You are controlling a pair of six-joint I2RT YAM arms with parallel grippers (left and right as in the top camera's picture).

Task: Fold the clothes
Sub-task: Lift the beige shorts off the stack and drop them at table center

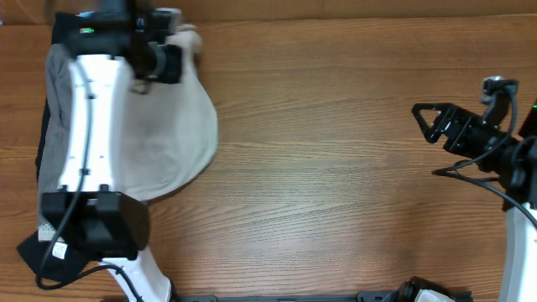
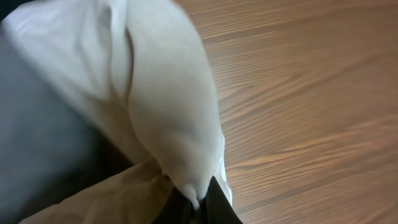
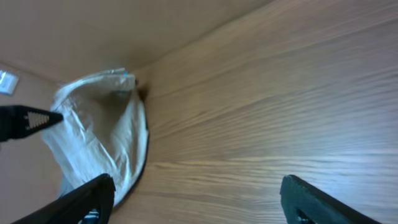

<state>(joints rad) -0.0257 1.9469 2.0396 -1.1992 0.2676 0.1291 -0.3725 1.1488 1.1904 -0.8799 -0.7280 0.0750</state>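
1. Beige shorts (image 1: 172,126): far left of the table (image 1: 336,168), just right of the left arm. They hang from the left gripper, lifted off the table, with soft edges. We see no crisp fold line or squared outline.
2. Left gripper (image 2: 200,208): clenched on a bunched edge of the beige shorts at the far end of the cloth. In the left wrist view the fabric is pinched between the dark fingers and drapes away from them.
3. Right gripper (image 3: 193,202): released, jaws spread wide and holding nothing. It hangs over bare wood at the right of the table, well apart from every garment.
4. Grey garment (image 1: 54,109): far left, partly under the left arm, with the beige shorts hanging over its right side. We cannot tell whether it is folded.
5. Black garment (image 1: 38,252): near left corner, mostly hidden under the grey garment. We cannot make out its condition.
6. Done so far, in our judgement: perhaps some folding. One edge of the shorts is gripped, which suits a fold or a lift in progress, and the grey garment lies on the black one, though we cannot tell whether it has been folded.
7. Left to do, in our judgement: spread the shorts flat, fold them and set them aside. The grey and black pieces then need the same treatment if they are not already folded. The idle right arm would have to come across to help.
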